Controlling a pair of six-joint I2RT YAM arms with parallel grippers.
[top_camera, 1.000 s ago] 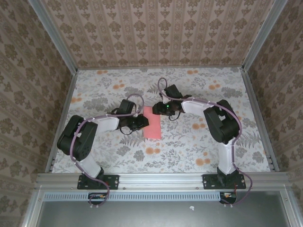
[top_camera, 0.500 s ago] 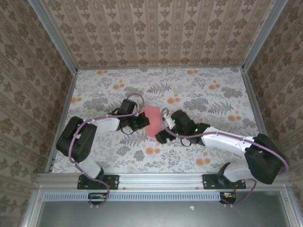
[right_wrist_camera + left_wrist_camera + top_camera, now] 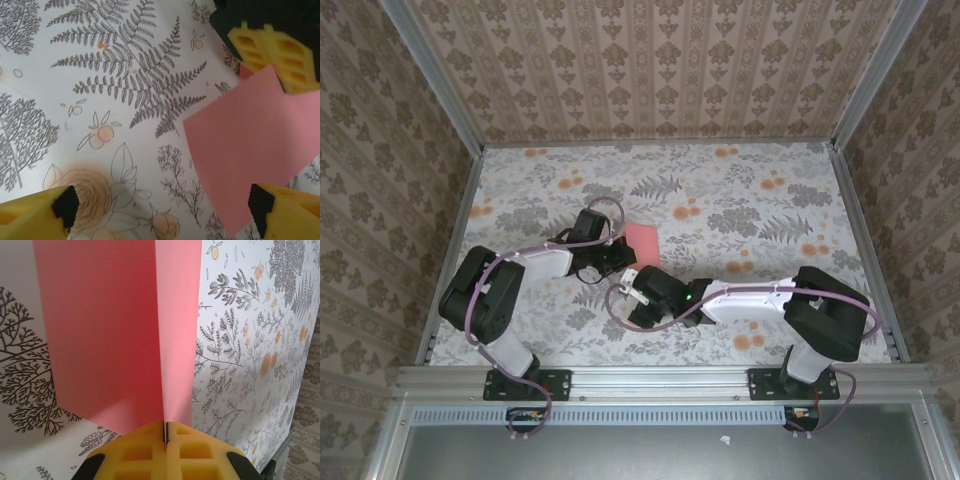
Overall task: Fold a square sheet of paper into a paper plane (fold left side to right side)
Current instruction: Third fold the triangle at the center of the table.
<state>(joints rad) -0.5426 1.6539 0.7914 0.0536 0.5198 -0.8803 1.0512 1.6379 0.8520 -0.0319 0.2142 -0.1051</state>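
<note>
Floral worktop (image 3: pixel 780 342) carried the creased square sheet of paper (image 3: pixel 642 241). The left pincer (image 3: pixel 165 432) pinched its edge. The right pincer (image 3: pixel 162 202) hung spread, hiding its lower part at overhead centre.

Right arm (image 3: pixel 750 297) blocks near side; far table (image 3: pixel 740 170) open.

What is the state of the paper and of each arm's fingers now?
square sheet of paper, folded over, one edge pinched in the left fingers.
left fingers, shut on the paper's edge.
right fingers, open, holding nothing, over the table beside the paper.
</note>
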